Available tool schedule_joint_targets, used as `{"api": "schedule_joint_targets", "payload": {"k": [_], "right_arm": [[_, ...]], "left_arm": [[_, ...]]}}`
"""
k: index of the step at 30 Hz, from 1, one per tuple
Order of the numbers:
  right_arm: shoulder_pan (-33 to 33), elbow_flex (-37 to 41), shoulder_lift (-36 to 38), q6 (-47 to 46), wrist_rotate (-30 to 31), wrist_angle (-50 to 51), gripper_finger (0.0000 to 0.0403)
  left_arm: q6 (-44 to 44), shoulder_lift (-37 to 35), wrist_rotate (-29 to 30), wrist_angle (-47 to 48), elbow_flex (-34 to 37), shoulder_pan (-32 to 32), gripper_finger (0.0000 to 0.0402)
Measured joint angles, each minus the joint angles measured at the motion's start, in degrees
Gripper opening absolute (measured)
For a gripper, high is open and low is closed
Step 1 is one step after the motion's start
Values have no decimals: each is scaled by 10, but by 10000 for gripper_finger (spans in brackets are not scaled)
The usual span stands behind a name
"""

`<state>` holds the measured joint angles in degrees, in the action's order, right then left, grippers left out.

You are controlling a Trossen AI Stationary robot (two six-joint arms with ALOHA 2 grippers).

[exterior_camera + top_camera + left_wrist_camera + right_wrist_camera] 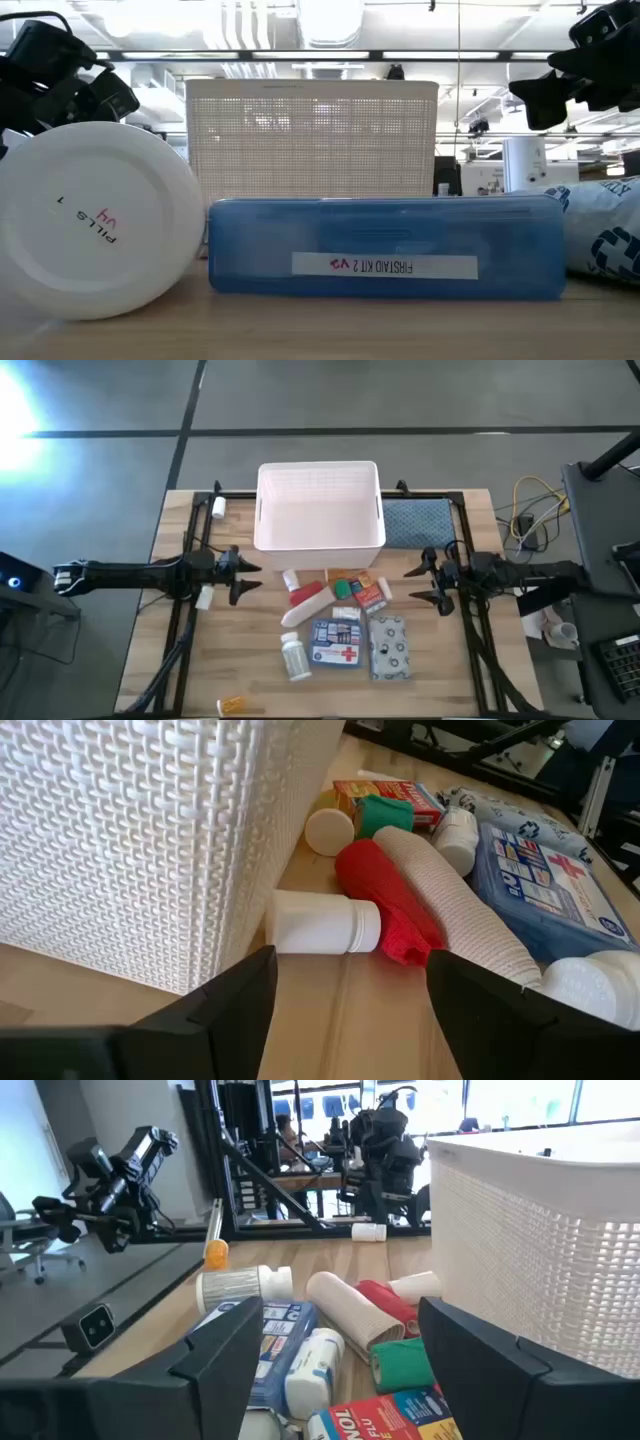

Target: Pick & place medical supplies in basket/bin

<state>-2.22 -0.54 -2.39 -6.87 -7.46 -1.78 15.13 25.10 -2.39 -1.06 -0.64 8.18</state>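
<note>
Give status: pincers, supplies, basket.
Left pincer and right pincer open, empty, flanking supplies. Basket empty. Nothing in the way.

supplies [340, 625] lie just in front of basket [319, 507], cloth [415, 523] right.

— What's on the wooden table [200, 670]?
— White basket [320, 508] and supplies [345, 625] between both grippers — blue-grey cloth [416, 523] beyond the right gripper [432, 582], orange vial [231, 705] near the edge.
</note>
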Motion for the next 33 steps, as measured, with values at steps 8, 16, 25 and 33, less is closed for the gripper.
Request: {"api": "schedule_joint_targets", "payload": {"k": [8,16,25,33], "right_arm": [[0,0,0,0,0,0,257],[0,0,0,0,0,0,265],[0,0,0,0,0,0,257],[0,0,0,0,0,0,257]], "left_arm": [[0,0,0,0,0,0,237],[0,0,0,0,0,0,237],[0,0,0,0,0,0,237],[0,0,0,0,0,0,237]]}}
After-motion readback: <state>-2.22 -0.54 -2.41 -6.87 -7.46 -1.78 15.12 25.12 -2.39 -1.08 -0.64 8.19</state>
